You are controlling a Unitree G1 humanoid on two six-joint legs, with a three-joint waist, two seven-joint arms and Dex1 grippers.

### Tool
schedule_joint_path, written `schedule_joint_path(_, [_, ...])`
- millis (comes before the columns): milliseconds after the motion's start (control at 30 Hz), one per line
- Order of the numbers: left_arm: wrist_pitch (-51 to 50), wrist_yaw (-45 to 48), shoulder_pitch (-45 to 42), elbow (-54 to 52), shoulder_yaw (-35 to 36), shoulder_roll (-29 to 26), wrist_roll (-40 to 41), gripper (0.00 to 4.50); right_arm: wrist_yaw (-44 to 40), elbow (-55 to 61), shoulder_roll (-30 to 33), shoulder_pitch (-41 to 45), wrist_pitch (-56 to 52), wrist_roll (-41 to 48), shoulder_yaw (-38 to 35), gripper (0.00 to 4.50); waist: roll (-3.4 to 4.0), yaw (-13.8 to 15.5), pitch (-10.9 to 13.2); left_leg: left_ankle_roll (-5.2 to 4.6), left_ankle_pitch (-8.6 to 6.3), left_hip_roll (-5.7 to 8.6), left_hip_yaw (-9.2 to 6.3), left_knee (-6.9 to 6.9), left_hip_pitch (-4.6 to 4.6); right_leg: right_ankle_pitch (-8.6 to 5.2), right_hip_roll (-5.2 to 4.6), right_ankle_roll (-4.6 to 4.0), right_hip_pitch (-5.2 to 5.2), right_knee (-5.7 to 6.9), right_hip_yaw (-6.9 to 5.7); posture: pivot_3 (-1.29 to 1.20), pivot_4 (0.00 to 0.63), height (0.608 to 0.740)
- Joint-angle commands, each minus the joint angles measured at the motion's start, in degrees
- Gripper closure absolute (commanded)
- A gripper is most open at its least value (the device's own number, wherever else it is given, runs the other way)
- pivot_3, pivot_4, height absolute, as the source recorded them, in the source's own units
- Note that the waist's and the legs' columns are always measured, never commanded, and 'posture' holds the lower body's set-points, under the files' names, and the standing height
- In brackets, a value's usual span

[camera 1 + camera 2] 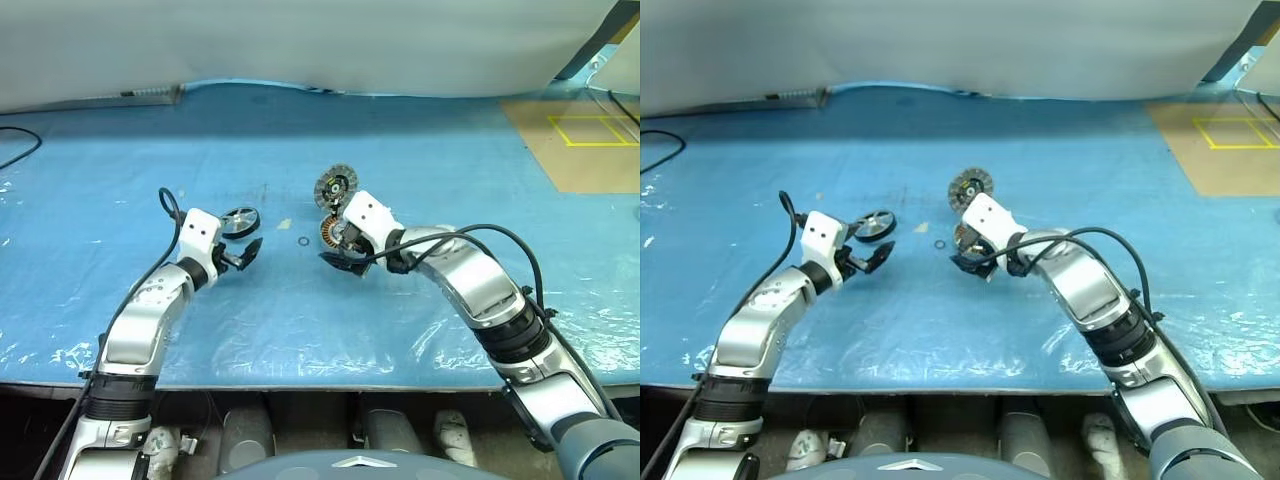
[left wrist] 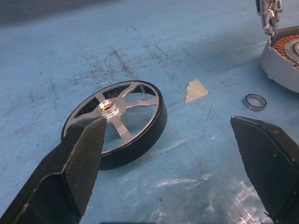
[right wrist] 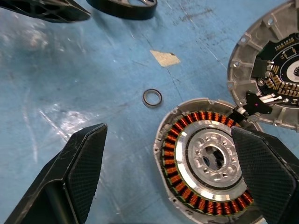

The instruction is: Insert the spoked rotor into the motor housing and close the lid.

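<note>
Motor housing [image 3: 205, 161]: windings up on the blue mat, awaiting its insert; landmark.
Spoked rotor [image 2: 117, 122]: flat, left of housing; left gripper [image 2: 177, 154] wide, empty, just in front of it.
Lid [image 1: 336, 186]: touching housing, beyond.
Right gripper [image 3: 173, 172]: wide, empty, over housing.

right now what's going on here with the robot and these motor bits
A two-armed robot is working over a blue table with motor parts laid out, and nothing is held yet. Its left gripper is open, poised at the spoked rotor, which lies flat on the table. Its right gripper is open over the motor housing, whose copper windings are exposed. The lid lies open beside the housing, joined by a short wire. A small ring sits loose between the parts.
</note>
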State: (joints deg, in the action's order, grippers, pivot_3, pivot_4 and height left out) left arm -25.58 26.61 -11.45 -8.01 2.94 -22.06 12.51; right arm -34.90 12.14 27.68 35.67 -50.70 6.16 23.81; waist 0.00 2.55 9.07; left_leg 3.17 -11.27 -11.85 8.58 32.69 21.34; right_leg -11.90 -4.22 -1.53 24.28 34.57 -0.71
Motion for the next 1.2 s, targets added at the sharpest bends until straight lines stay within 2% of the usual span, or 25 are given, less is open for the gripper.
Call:
schedule_joint_path(33, [1.12, -0.25, 0.44, -3.15, 0.37, -0.06, 0.15, 0.00, 0.02, -2.00, -0.16, 1.56, 1.64, -2.29, 0.94, 0.02, 0.00, 0.00, 0.00, 0.00, 0.00, 0.00, 0.00, 0.00, 0.00, 0.00, 0.00, -0.01, 0.00, 0.00, 0.00, 0.00, 0.150, 0.740])
schedule_joint_path(633, [0.06, -1.78, 0.99, -5.22, 0.21, 0.45, 0.38, 0.00, -6.21, -10.97, 0.17, 3.61, 5.38, -7.35, 5.27, 0.02, -0.01, -0.01, 0.00, 0.00, 0.00, -0.01, 0.00, 0.09, -0.02, -0.02, 0.00, -0.04, 0.02, 0.14, 0.01, 0.00, 0.150, 0.740])
schedule_joint_path(733, [-0.28, -2.14, 0.96, -5.71, 0.19, 0.65, 0.49, 0.00, -7.29, -13.60, 0.02, 5.33, 5.16, -8.27, 5.54, 0.59, -0.01, -0.02, 0.00, -0.01, 0.00, -0.01, 0.01, 0.13, -0.02, -0.02, 0.00, -0.05, 0.02, 0.16, 0.02, 0.00, 0.150, 0.740])
schedule_joint_path(933, [-0.66, -2.76, 1.35, -6.49, 0.27, 1.27, 0.51, 0.00, -10.02, -16.84, 0.38, 7.72, 6.78, -10.06, 6.62, 2.59, -0.02, -0.01, 0.00, -0.01, 0.00, -0.01, 0.01, 0.15, -0.02, -0.02, -0.01, -0.05, 0.01, 0.17, 0.02, 0.00, 0.150, 0.740])
schedule_joint_path(1100, [-0.52, -3.17, 1.79, -6.66, 0.29, 1.85, 0.43, 0.00, -10.70, -16.90, -0.44, 7.26, 3.70, -9.88, 6.30, 2.78, -0.02, -0.01, 0.00, -0.01, 0.00, -0.02, 0.01, 0.21, -0.08, -0.02, 0.00, -0.06, -0.03, 0.23, 0.03, 0.00, 0.150, 0.740])
schedule_joint_path(1200, [-0.24, -3.32, 2.31, -6.71, 0.22, 2.12, 0.29, 0.00, -8.99, -13.33, -2.64, 5.61, -4.00, -8.07, 4.49, 2.78, -0.02, 0.00, 0.00, -0.01, 0.00, -0.03, 0.01, 0.21, -0.11, -0.02, 0.00, -0.06, -0.06, 0.23, 0.04, 0.00, 0.150, 0.740])
